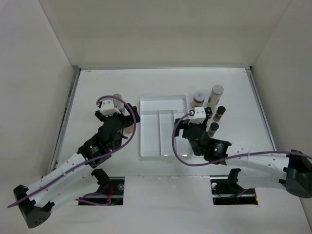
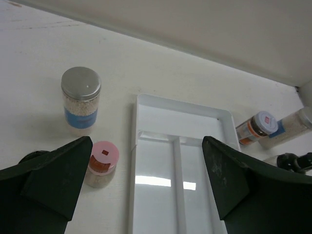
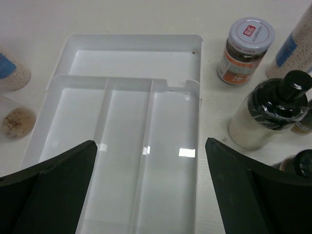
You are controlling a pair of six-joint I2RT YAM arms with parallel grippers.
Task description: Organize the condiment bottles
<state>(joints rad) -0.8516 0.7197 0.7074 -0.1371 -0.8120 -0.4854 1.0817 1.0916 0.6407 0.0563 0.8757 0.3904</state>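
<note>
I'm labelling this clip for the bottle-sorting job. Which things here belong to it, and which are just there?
Part of the job:
grey-capped jar
pink-lidded jar
red-labelled jar
dark-capped shaker
tall white bottle

Just there:
white divided tray, nothing in it

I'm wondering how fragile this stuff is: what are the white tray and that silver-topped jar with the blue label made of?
The white tray looks like glossy moulded plastic: it shows sharp light reflections, thin walls and rounded corners. The silver-topped jar has a clear body, since the pale grains show through, so glass or clear plastic; I can't tell which. Its cap looks like brushed metal, though metallic-finish plastic is possible.
</note>
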